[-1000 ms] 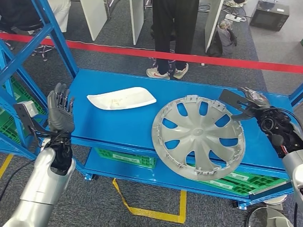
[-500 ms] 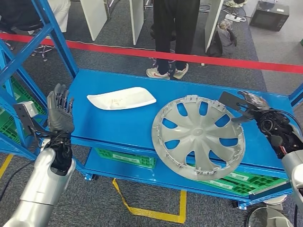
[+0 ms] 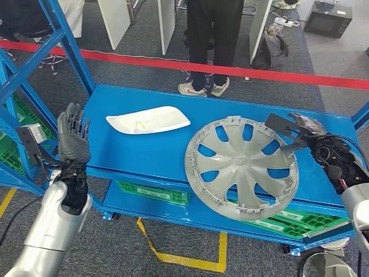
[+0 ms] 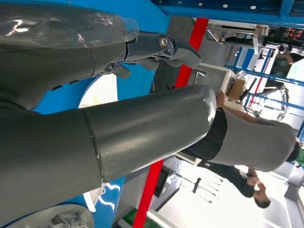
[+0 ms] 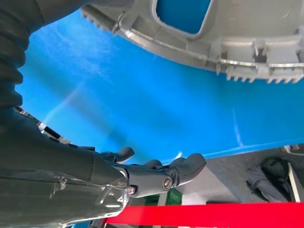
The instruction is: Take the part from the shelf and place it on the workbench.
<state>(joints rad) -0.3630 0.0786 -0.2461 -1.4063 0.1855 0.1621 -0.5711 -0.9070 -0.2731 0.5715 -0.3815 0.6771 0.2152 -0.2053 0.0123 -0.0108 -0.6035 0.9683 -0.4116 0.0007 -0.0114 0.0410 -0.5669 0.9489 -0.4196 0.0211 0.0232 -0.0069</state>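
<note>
On the blue shelf (image 3: 147,151), the grey wheel cover (image 3: 242,166) overhangs the front edge, ungrasped. The right hand (image 3: 304,131) has crept slightly nearer its rim, fingers spread, empty. The left hand (image 3: 72,137) stays raised, open.

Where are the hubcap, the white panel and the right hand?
hubcap (image 3: 241,164), head view, on its central hub.
white panel (image 3: 147,120), head view, on its middle.
right hand (image 3: 300,131), head view, on the middle of the hand beside the hubcap's rim.
</note>
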